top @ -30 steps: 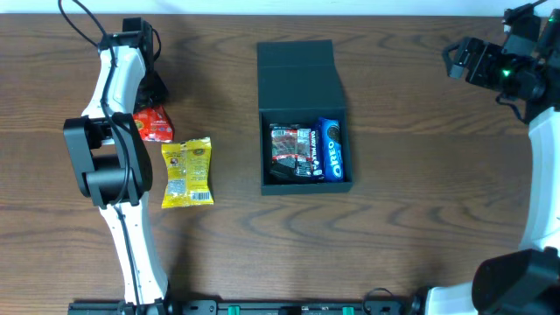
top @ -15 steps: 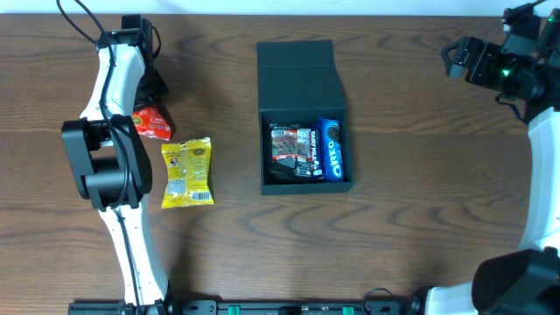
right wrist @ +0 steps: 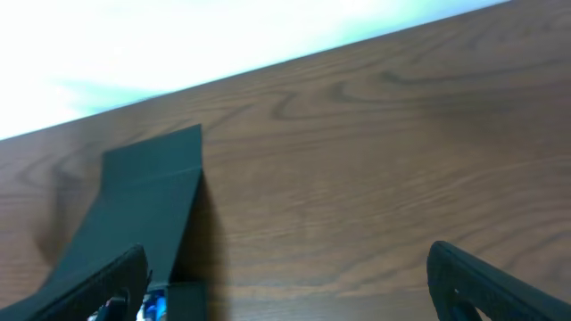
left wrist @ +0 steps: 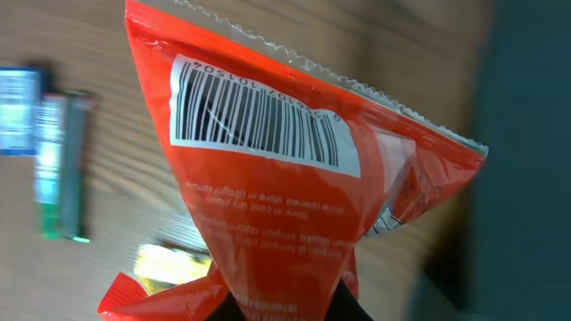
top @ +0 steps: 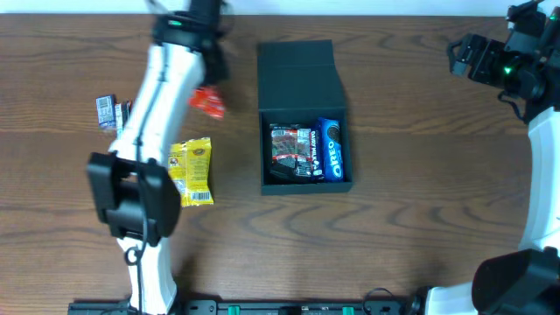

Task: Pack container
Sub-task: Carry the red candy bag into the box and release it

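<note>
The left claw [left wrist: 284, 308], clenched on just one end of the red packet [left wrist: 285, 169], has the container [top: 297, 74] close to its right, so the packet may slip or catch the near wall; the right claw [right wrist: 287, 276] gapes, empty

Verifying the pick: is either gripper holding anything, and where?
Left gripper pinches the red-orange foil snack packet at the end opposite its barcoded crimped edge. Right gripper open, empty.

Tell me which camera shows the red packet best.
Left wrist: the packet fills the frame, barcode sharp, pinched by the left claw. Overhead shows it small and blurred near the box; right wrist misses it.
</note>
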Action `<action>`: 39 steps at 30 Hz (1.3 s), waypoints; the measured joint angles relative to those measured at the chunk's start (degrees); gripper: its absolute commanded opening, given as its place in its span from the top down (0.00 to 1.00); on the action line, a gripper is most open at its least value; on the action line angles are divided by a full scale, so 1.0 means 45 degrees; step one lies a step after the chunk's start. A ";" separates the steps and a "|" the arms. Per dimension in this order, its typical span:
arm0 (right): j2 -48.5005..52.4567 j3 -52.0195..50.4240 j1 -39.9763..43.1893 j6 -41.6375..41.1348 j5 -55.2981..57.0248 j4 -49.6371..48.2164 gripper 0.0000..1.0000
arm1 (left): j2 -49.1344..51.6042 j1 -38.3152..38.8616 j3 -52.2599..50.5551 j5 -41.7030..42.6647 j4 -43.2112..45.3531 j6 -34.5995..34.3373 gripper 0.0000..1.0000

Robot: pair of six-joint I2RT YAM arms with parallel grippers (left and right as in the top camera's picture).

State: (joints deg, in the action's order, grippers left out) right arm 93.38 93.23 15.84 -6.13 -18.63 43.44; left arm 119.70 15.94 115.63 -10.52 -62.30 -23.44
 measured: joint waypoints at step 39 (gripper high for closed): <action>0.0000 0.0000 0.1287 -0.0005 0.0325 0.1360 0.01 | 0.0019 0.5066 -0.1642 0.3011 -0.0981 -0.5416 0.12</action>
State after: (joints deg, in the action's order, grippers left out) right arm 93.38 93.23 21.63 -6.15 -17.17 49.56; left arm 119.79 38.74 108.25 3.03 -66.72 -47.81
